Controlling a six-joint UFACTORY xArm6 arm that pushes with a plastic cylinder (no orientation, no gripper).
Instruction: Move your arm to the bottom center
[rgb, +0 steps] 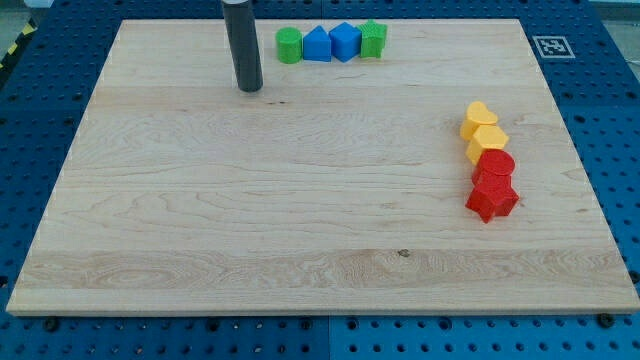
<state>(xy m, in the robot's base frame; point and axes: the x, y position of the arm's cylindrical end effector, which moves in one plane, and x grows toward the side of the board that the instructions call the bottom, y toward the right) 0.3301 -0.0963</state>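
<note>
Wooden surface (300, 220) fills most of the frame. Upper left, my tip (250, 89) touches it, left of a top-centre row: green cylinder (289, 45), blue block (316, 45), blue cube (344, 41), green block (373, 38). At right, two yellow blocks (483, 131) adjoin a red cylinder (495, 165) and red star (491, 198). No hand shows; bottom centre is far from my tip.
</note>
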